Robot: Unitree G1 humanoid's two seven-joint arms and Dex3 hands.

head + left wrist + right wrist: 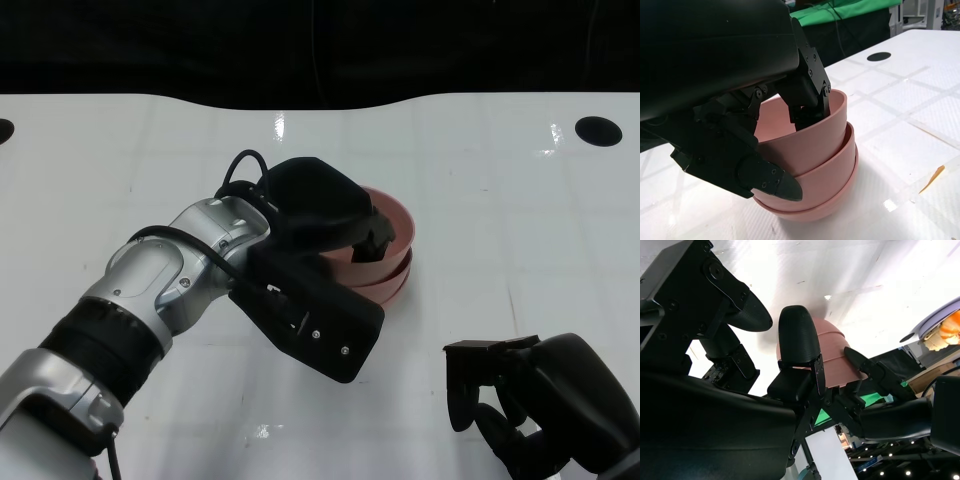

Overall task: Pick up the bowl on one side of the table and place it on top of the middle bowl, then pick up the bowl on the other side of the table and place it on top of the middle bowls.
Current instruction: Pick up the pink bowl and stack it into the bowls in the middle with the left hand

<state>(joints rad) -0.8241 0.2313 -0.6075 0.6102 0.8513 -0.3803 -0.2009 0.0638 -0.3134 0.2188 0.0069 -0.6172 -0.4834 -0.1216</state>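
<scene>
Three pink bowls are nested in a stack (388,285) at the middle of the white table (520,220). The top bowl (810,145) sits slightly tilted in the two below. My left hand (310,215) reaches over it from the left and grips its rim. Fingers (807,107) press the inner wall and a thumb (772,180) lies on the outer wall. My right hand (540,405) hovers low at the near right, apart from the stack, fingers closed and holding nothing. In the right wrist view the stack (835,347) shows beyond its fingers (797,340).
A round black hole (598,130) is in the table at the far right and another (3,130) at the far left edge. The table's dark far edge runs across the top. My left forearm (150,290) crosses the near left.
</scene>
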